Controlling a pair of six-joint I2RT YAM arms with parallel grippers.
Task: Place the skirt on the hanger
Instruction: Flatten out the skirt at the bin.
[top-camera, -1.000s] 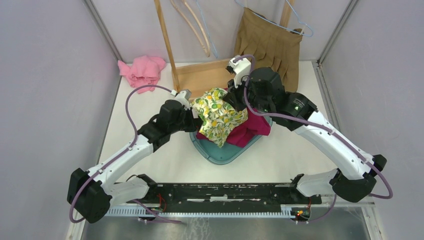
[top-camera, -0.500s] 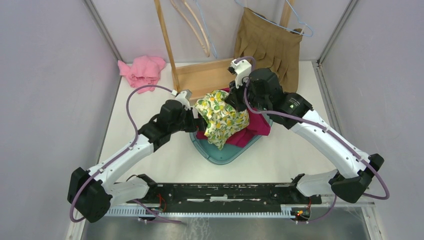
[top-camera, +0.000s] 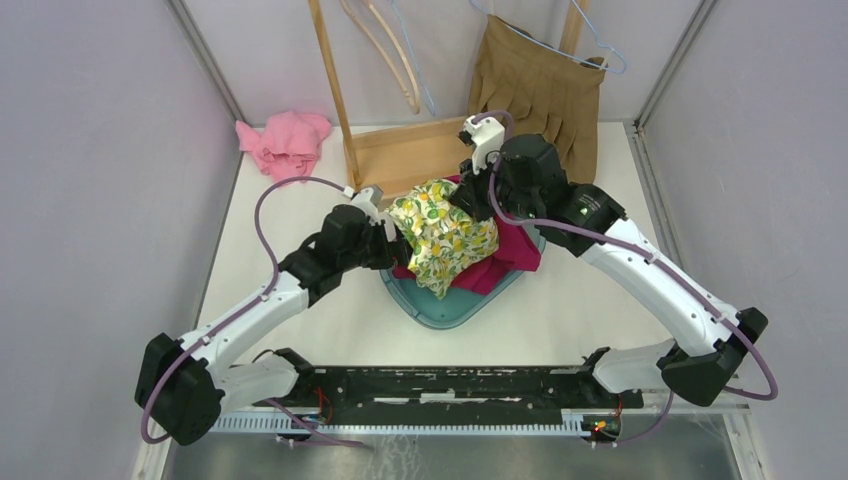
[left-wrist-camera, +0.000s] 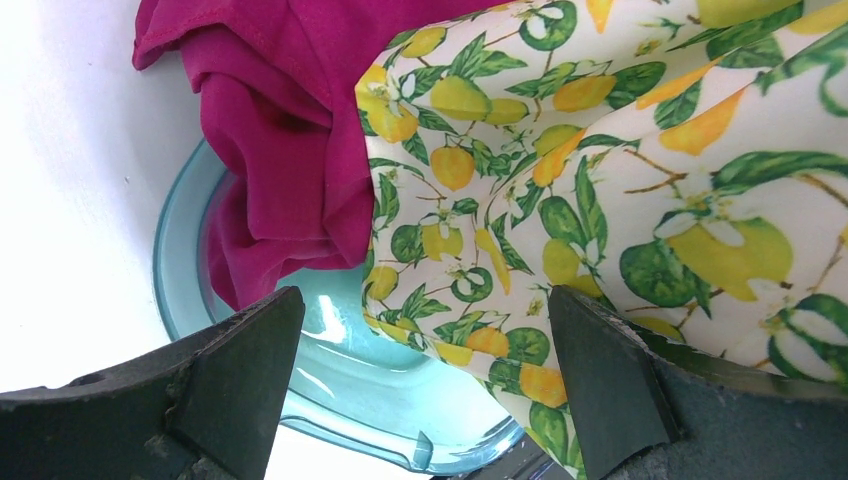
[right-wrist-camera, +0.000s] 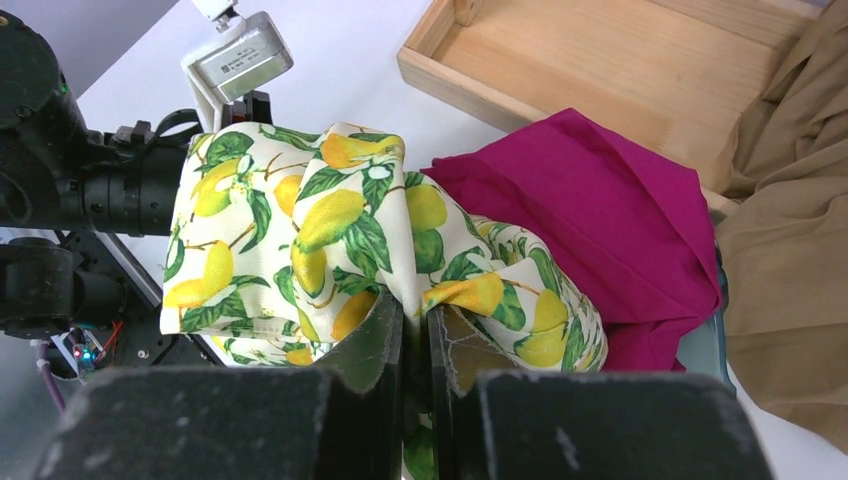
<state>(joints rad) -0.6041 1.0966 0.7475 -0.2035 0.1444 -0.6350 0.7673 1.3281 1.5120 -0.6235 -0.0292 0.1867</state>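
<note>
white table (top-camera: 560, 310), bunched lemon-print skirt (top-camera: 447, 236)

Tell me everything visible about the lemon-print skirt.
The lemon-print skirt is thin white cloth printed with yellow lemons and green leaves, bunched into folds. It hangs above the teal basin, draping on the magenta garment. The right gripper is shut on a top fold; the open left gripper faces its hanging edge, not gripping.

The right gripper (right-wrist-camera: 415, 312) pinches a fold of the white lemon-print fabric skirt (right-wrist-camera: 300, 230). A crumpled magenta cloth (right-wrist-camera: 600, 230) lies just right, with a shallow wooden tray (right-wrist-camera: 600, 60) beyond.
</note>
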